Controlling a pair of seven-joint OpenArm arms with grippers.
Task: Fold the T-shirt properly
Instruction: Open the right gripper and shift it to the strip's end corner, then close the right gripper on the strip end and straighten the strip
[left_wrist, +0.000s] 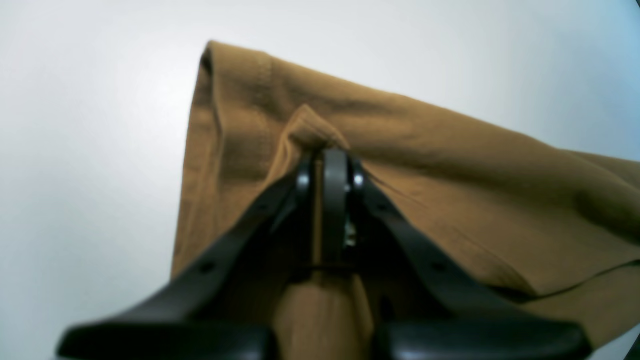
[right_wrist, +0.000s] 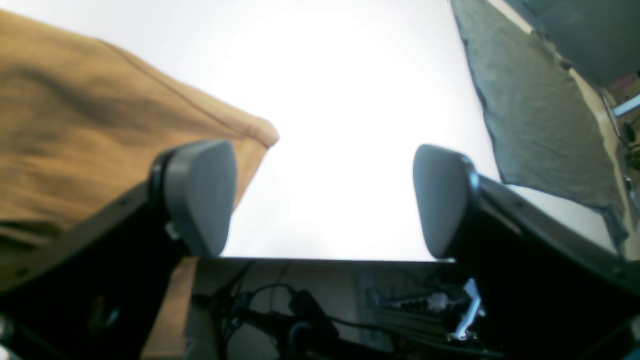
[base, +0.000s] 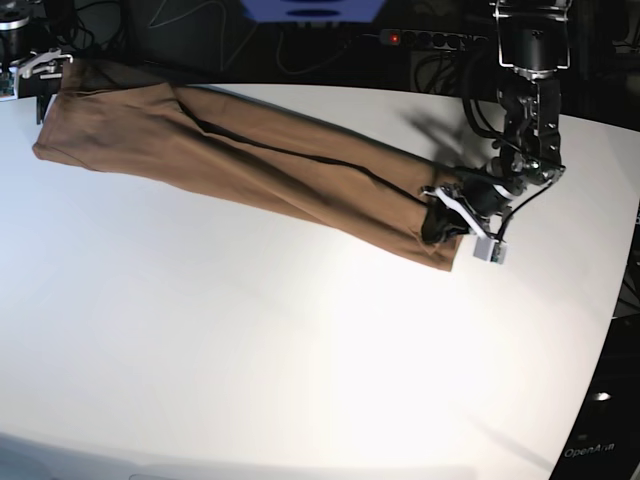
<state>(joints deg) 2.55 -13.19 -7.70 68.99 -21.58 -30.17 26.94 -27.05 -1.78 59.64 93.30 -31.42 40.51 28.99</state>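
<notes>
Our left gripper is clamped on a pinch of the T-shirt at its right end in the base view. Our right gripper gapes wide beside the shirt's other end, upper left. We see the shirt stretched long across the white table.

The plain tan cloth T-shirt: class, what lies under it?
The tan T-shirt lies stretched on the white table; anything beneath the cloth is covered. The left gripper pinches one end.
</notes>
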